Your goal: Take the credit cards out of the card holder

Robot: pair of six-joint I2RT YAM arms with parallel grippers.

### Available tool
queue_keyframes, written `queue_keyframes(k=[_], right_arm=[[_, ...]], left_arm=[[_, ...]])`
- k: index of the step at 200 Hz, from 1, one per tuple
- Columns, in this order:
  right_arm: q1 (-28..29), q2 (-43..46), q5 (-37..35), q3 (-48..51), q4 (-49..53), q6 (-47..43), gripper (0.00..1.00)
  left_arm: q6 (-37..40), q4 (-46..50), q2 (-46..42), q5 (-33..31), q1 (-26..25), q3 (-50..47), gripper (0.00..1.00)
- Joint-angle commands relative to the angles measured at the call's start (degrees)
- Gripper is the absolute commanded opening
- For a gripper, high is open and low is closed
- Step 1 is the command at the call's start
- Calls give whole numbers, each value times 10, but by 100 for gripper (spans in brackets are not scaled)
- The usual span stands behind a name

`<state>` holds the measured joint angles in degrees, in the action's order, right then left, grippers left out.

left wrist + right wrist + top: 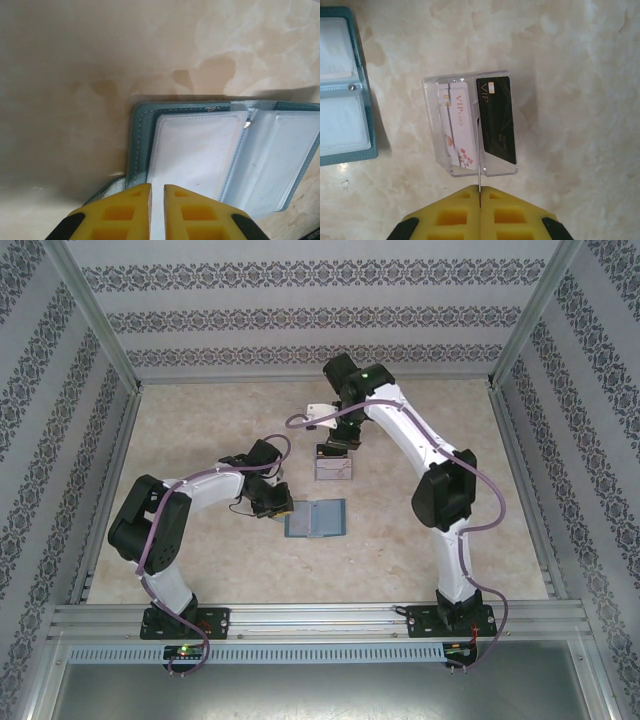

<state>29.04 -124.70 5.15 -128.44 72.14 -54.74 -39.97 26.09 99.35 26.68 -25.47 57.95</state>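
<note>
Drop-off step: right gripper clenched on thin card, edge-on over clear tray holding two credit cards. Card holder open, just near of tray. Left gripper almost closed at its left edge, grip unclear. Next: lower, release.

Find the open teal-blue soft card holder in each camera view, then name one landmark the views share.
Top external: the teal-blue soft card holder lies open at table centre, just below the clear plastic tray.
Left wrist: card holder at lower right, lying open.
Right wrist: card holder at the left edge, cropped, left of the tray.
Shared landmark: the beige marbled tabletop.
</note>
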Motion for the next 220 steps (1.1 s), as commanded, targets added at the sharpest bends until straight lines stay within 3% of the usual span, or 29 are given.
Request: queue_keyframes(k=[1, 47, 220], right_arm=[[5, -45, -8, -80, 86, -34, 0], [8, -119, -6, -177, 121, -41, 0], [23, -199, -8, -202, 88, -61, 0]], left_arm=[[-8, -10, -22, -7, 9, -9, 14], [-8, -10, -21, -5, 14, -15, 14], [-7, -2, -30, -5, 23, -24, 14]])
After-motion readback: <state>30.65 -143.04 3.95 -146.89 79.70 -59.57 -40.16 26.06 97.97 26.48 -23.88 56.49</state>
